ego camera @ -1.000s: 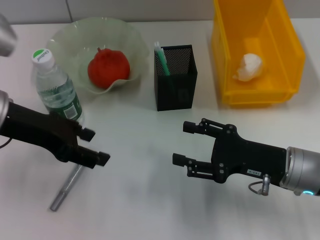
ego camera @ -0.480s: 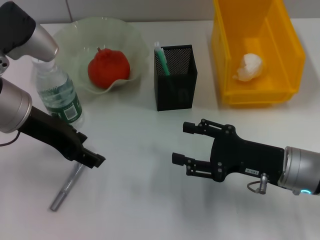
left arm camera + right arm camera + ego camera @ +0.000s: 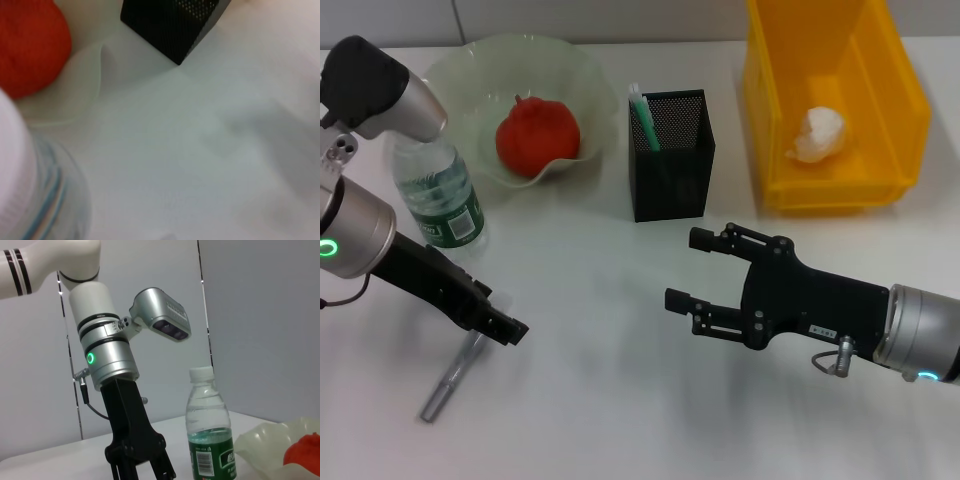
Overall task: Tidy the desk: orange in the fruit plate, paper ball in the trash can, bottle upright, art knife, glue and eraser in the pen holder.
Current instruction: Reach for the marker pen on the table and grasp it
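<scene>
The orange lies in the fruit plate, and the paper ball lies in the trash can. The bottle stands upright by the plate. A green-and-white glue stick pokes out of the pen holder. The silver art knife lies flat on the table at front left. My left gripper hangs just above the knife's upper end; in the right wrist view this left gripper shows spread fingers. My right gripper is open and empty at mid-table. The eraser is out of view.
The left wrist view shows the bottle close by, the orange, the plate's rim and a corner of the pen holder. The left arm's wrist camera housing overhangs the bottle cap.
My left arm has turned, its wrist housing swinging in over the bottle cap. Its gripper has dropped toward the art knife. The right gripper has barely shifted.
</scene>
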You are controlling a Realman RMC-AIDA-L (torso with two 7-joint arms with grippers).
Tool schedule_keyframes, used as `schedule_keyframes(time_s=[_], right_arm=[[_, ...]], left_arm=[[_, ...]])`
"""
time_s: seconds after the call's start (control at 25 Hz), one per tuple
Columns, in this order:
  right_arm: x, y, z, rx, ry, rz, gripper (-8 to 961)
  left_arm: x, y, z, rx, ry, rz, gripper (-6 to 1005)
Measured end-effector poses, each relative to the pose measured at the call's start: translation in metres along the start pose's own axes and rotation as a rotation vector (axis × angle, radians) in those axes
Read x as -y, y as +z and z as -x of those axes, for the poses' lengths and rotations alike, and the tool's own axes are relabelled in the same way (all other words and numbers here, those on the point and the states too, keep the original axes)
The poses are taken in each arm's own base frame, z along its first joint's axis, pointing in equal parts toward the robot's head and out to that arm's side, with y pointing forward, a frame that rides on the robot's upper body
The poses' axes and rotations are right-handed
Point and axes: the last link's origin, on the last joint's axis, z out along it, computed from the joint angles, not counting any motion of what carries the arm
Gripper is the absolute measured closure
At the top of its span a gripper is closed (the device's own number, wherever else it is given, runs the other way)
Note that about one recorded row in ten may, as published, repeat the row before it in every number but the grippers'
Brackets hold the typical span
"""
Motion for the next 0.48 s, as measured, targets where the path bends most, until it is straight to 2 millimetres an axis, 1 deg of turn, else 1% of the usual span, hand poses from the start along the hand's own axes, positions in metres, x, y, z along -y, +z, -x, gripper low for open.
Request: schedule_keyframes(time_s=[0.32,0.48], right_arm=[[0.0007,0.0022,-0.0007,-0.003,0.013,0.001,185],[0.0012,0.0027,-0.0002,-0.002,0.012,0.001,185]], left_arm=[[0.0054,0.0058,0.0032,0.021,-0.008,-0.028,231],[0.0092,0.0094,0.0053,0.034,-0.013,-0.049,258]])
